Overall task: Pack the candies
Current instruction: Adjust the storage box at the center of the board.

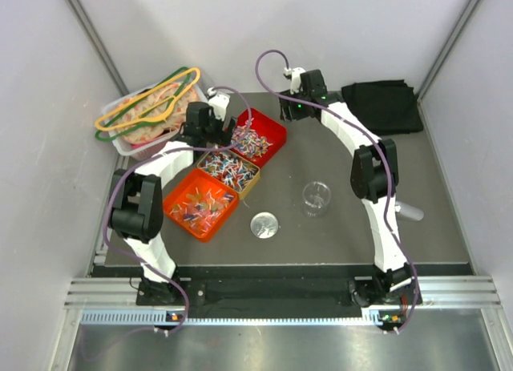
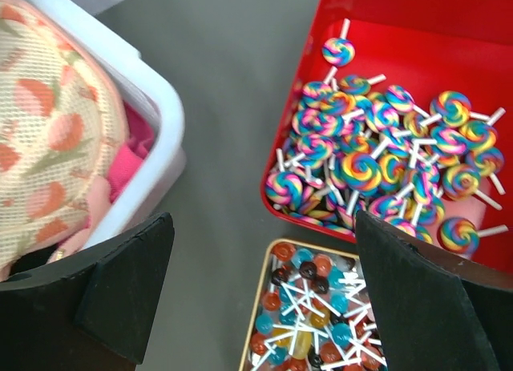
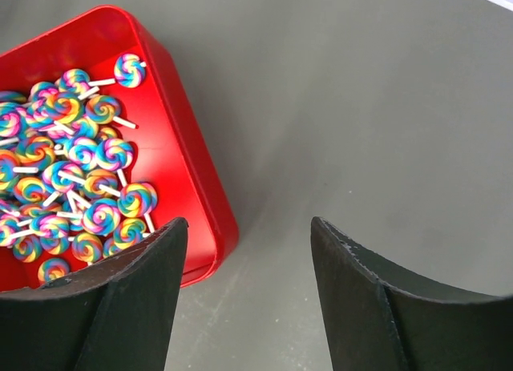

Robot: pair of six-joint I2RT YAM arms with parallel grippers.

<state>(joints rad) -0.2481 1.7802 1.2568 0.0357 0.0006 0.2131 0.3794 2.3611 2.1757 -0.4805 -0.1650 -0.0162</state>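
Note:
The candies are small lollipops sorted into three trays. Swirled rainbow candies (image 1: 250,139) (image 2: 377,163) (image 3: 72,163) fill the red tray (image 1: 276,131) (image 2: 385,10) (image 3: 172,147). Round red, blue and dark ones (image 2: 317,307) lie in the gold tray (image 1: 254,179) (image 2: 255,307). Mixed ones (image 1: 200,203) lie in the orange tray (image 1: 178,201). My left gripper (image 1: 210,131) (image 2: 264,287) hangs open and empty over the gold tray's far corner, next to the basket. My right gripper (image 1: 292,106) (image 3: 248,283) is open and empty above bare table, just right of the red tray's corner.
A white basket (image 1: 128,143) (image 2: 156,98) holding mesh fabric and coloured hangers (image 1: 148,102) stands at the far left. A clear jar (image 1: 317,197) and its round lid (image 1: 264,224) sit mid-table. A black cloth (image 1: 385,105) lies at the back right.

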